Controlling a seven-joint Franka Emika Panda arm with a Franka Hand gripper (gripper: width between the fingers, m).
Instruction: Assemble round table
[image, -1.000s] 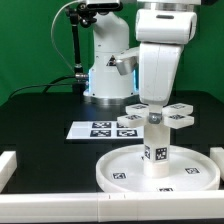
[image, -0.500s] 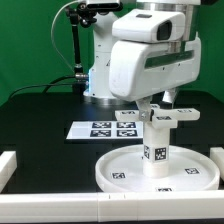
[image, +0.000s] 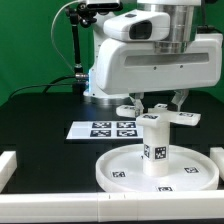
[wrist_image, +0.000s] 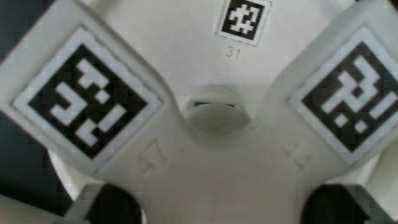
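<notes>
The large round disc (image: 120, 172) lies flat on the table at the front. The short thick leg (image: 155, 150) stands upright on its middle. The cross-shaped base (image: 187, 118) sits level on top of the leg. My gripper (image: 159, 104) comes straight down over it, with a finger on each side of the base's middle, shut on it. In the wrist view the base (wrist_image: 214, 110) fills the picture with its tagged arms and centre hole. My gripper (wrist_image: 231, 205) has its dark fingertips (wrist_image: 116, 205) at either side of the white body.
The marker board (image: 105, 129) lies behind the disc toward the exterior view's left. White border blocks stand at the exterior view's left (image: 8, 165) and along the front edge (image: 60, 207). The arm's pedestal (image: 100, 75) is at the back.
My wrist has turned about its vertical axis over the leg, and the cross-shaped base has turned with it. The disc and leg have stayed in place.
</notes>
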